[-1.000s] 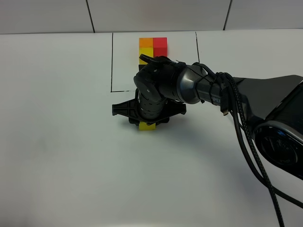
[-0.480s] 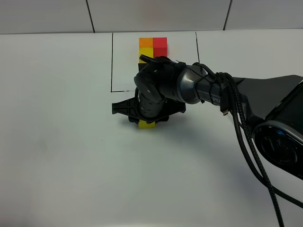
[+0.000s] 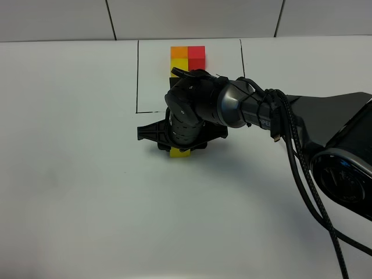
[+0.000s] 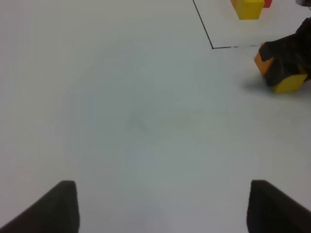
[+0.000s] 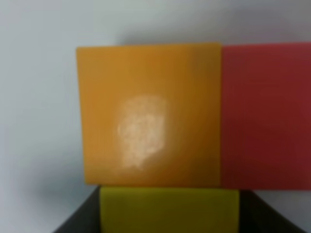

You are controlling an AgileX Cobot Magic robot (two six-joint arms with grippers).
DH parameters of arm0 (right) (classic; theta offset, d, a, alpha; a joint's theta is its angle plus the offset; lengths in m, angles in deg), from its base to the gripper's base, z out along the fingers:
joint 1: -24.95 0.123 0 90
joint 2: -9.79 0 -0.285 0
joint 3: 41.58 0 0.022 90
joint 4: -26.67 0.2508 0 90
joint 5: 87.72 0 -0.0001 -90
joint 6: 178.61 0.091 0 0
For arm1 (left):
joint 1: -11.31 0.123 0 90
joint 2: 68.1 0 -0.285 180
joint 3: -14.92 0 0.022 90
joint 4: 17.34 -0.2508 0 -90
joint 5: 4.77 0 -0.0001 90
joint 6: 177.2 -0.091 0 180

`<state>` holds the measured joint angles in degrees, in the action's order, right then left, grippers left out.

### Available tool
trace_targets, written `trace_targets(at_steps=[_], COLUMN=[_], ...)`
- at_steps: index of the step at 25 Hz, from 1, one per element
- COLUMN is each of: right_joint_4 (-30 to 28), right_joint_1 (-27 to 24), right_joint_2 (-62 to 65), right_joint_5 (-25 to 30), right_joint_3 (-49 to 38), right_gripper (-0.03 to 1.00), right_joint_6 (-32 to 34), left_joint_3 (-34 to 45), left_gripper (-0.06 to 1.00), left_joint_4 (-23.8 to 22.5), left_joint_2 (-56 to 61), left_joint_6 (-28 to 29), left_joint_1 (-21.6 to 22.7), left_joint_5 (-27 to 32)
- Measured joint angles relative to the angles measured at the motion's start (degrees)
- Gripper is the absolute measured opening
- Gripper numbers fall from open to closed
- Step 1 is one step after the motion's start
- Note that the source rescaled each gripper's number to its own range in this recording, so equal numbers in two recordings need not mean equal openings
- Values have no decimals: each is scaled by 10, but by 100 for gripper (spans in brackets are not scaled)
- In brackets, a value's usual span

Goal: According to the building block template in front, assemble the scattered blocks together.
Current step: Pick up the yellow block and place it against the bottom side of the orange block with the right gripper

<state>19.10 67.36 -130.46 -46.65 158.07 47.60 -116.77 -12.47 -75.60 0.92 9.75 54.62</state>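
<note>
Scattered blocks sit just below the drawn frame on my white table (image 3: 70, 192): from the right wrist camera I see the orange cube (image 5: 148, 114) edge to edge with the red cube (image 5: 266, 114), and the yellow cube (image 5: 169, 209) butted against the orange one's near side, so the 3 make an L. My right gripper (image 3: 181, 152) is pressed together on that yellow cube, its dark fingers (image 5: 77, 219) flanking the block on both sides. From the high camera only a sliver of the yellow cube (image 3: 181, 153) shows under the wrist; the other 2 are hidden by the arm. Behind it, the building block template (image 3: 188, 58) stands at the far edge inside the black rectangle (image 3: 138, 75). My left gripper (image 4: 163, 206) hangs spread over bare table, well apart from the blocks, holding nothing.
</note>
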Motion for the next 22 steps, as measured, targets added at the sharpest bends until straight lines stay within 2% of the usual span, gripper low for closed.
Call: trace_targets(at_steps=[13,15,22], right_joint_4=[15,19,28], right_joint_1=[-3,-4,-4], right_joint_2=[1,2,6], right_joint_5=[0,-2,-20], right_joint_3=[0,0,-3], right_gripper=[2,8,41], right_joint_6=[-13,-20,-44], left_joint_3=[0,0,0], left_gripper=[60,60,60], left_joint_4=[0,0,0], left_joint_2=[0,0,0], left_joint_6=[0,0,0], left_joint_1=[0,0,0], left_joint_5=[0,0,0])
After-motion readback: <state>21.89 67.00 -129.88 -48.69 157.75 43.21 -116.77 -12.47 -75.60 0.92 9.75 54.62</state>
